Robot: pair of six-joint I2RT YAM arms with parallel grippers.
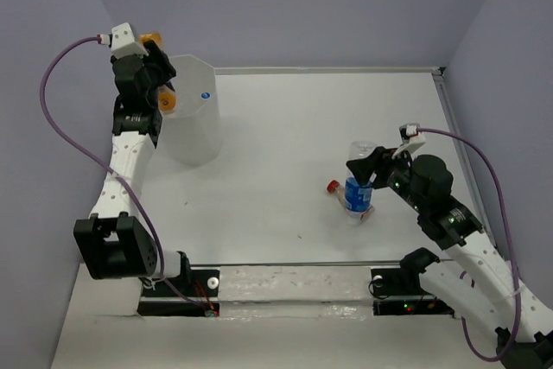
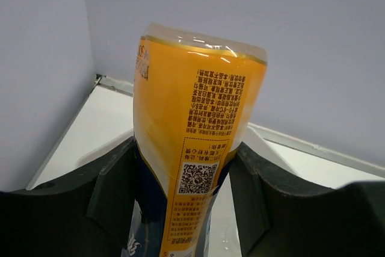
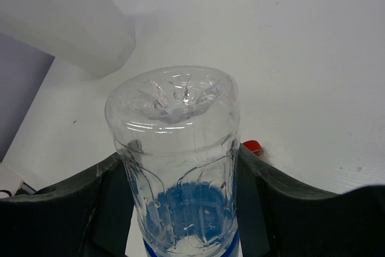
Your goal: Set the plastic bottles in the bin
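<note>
Your left tool [image 2: 182, 170] is clamped on the orange-labelled plastic bottle [image 2: 192, 88]; both dark fingers [image 2: 114, 179] press its sides. From the top camera, this tool is raised at the left rim of the translucent white octagonal bin [image 1: 197, 131]. It is close to the grey left wall, so there is little room on that side. The bin stands near the far left corner of the white table [image 1: 285, 118].

Your right tool [image 3: 180, 176] is clamped on the clear plastic bottle with a blue label [image 3: 174, 118], and the bottle's base points toward the wrist camera. This bottle is in the right half of the table, well apart from the bin. I cannot tell if it touches the table. A small red cap-like piece [image 1: 333, 186] lies just beside it on the left. Between this bottle and the bin the table is bare. The raised right edge of the table [image 1: 451, 118] is near the right arm.
</note>
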